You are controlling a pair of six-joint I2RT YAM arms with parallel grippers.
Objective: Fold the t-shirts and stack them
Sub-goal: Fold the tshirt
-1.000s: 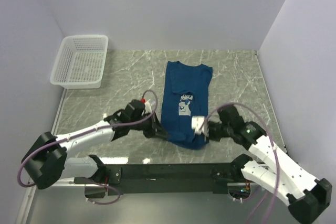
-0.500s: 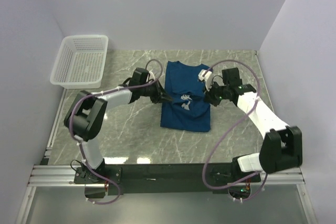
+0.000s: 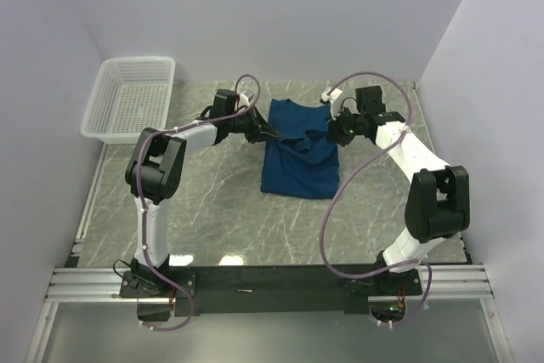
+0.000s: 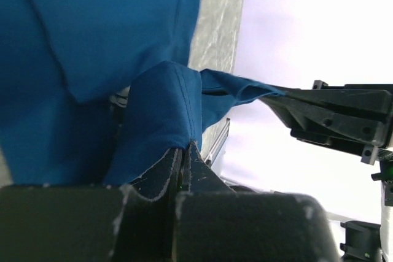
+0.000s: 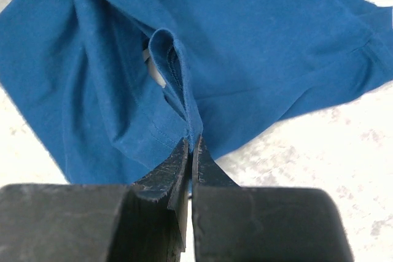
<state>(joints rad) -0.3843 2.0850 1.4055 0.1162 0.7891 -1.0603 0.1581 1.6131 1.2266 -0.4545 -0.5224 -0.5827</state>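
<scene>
Toward twelve o'clock on the marble table (image 3: 212, 210), just right of centre, lies the dark blue t-shirt (image 3: 297, 172). Its far part rests flat on the stone, while its near hem is raised between the two arms. At the shirt's ten o'clock edge the left gripper (image 3: 272, 134) pinches a fold of the cloth. The left wrist view shows its black jaws pressed together on a stitched edge that rises in a loop above them. At the shirt's two o'clock edge the right gripper (image 3: 332, 135) does the same. The right wrist view shows its jaws closed on a narrow ridge of hemmed fabric, with the rest of the shirt spread on the table beyond. A white mesh basket (image 3: 109, 121) sits in the table's ten o'clock corner by the left wall, well apart from the shirt.
</scene>
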